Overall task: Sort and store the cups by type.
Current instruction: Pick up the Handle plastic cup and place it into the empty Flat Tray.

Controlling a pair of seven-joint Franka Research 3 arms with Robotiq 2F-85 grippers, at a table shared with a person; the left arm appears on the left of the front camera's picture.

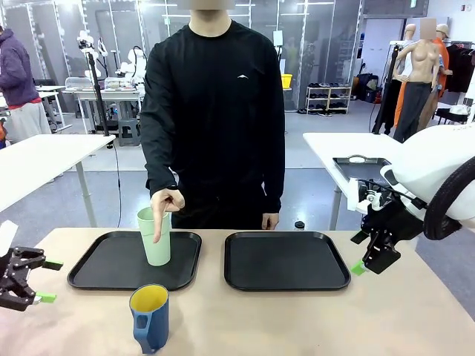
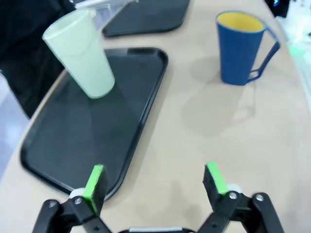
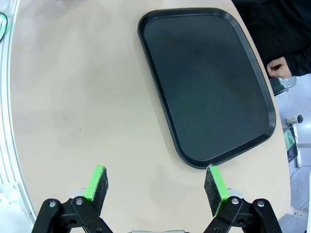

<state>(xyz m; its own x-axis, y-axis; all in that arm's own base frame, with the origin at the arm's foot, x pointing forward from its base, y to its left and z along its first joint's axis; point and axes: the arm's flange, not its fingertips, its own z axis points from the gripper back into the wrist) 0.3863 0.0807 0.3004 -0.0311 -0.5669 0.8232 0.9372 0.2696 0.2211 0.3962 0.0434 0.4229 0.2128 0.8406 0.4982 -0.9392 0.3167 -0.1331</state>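
Note:
A pale mint-green tumbler (image 1: 155, 237) (image 2: 80, 54) stands upright on the left black tray (image 1: 111, 271) (image 2: 82, 131), and the person's hand (image 1: 165, 208) points a finger down at it. Near the table's front edge stands a dark blue mug (image 1: 150, 317) (image 2: 241, 47) with a yellow inside, off the trays. My left gripper (image 1: 35, 280) (image 2: 154, 182) is open at the table's left edge, apart from both cups. At the right, beside the right tray (image 1: 286, 261) (image 3: 209, 82), my right gripper (image 1: 365, 265) (image 3: 158, 187) hangs open with nothing between its fingers.
The right tray holds nothing. The person stands at the far side, the other hand (image 1: 270, 220) (image 3: 278, 67) hanging by the table's edge. Bare tabletop lies between the trays and in front of them.

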